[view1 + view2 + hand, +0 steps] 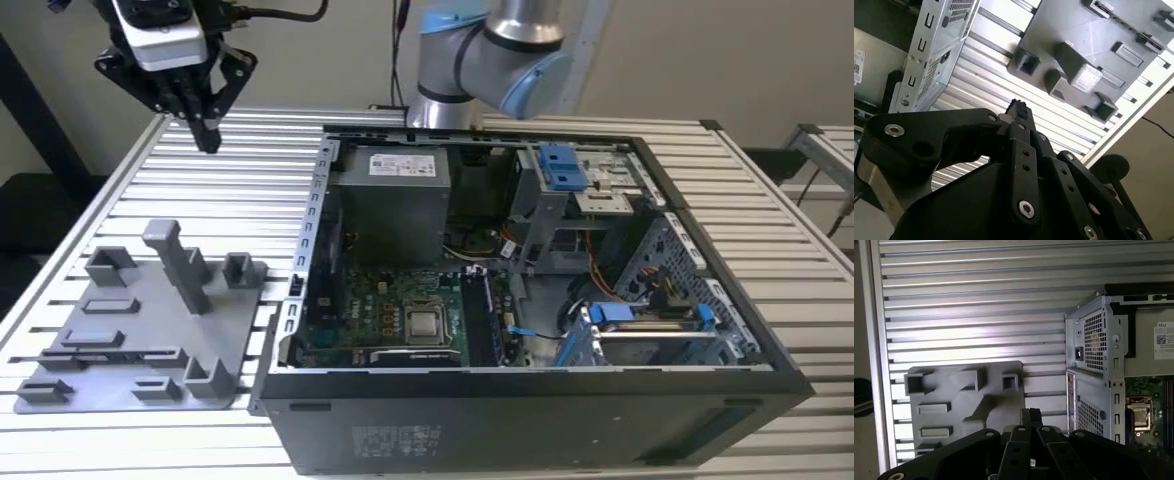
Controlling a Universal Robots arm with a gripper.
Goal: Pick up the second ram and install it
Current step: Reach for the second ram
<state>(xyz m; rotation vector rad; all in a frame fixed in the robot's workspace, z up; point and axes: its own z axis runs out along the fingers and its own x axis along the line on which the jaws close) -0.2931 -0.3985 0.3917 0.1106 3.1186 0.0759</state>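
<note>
Black sheet steel makes the near wall of the open computer case point(534, 430), which lies on the slatted aluminium desk point(787, 250). At the case's 9 o'clock, just beside it, sits the grey fixture plate point(140, 345) with its upright blocks. Inside the case the processor socket point(427, 325) lies on the green board. The second ram point(481, 315) appears to be the dark long stick standing on edge between two holders on the fixture plate. Farther back sits the grey power supply point(394, 200). At the case's 11 o'clock the pincer point(207, 135) hangs pointing down above the desk, fingers pressed together on nothing, well apart from the ram. The arm point(494, 50) rises behind the case at 12 o'clock.
</note>
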